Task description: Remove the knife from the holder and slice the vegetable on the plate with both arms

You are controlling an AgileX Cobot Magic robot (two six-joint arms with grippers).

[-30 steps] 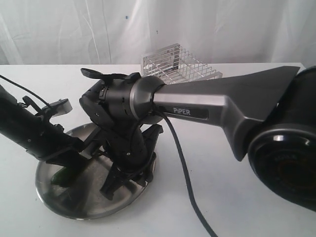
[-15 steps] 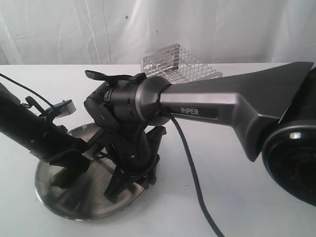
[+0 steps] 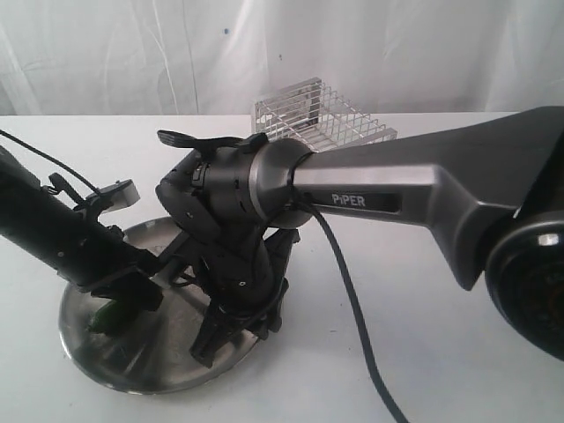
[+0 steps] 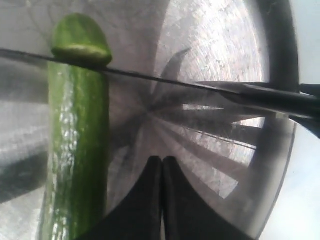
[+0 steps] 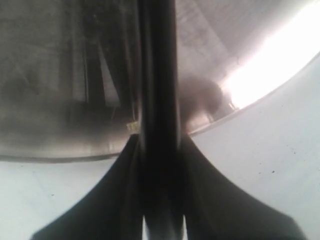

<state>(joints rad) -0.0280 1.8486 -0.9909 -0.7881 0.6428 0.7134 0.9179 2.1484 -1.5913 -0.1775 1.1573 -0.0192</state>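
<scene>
The vegetable (image 4: 75, 150) lies on the plate (image 4: 225, 40) with the blade of the knife (image 4: 260, 96) set across it near one end, so slicing looks to be the step in hand. The right claw (image 5: 158, 140) is clamped on the knife's handle. The left claw (image 4: 162, 165) is fully closed on nothing, just beside the vegetable. The next move calls for pressing the blade straight down to the plate without rolling the vegetable.

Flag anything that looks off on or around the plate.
The left gripper is shut on nothing. It sits beside the vegetable rather than around it, while the knife blade lies across the vegetable near its tip. So the vegetable looks unsteadied on the plate. Nothing seems spilled or damaged.
</scene>
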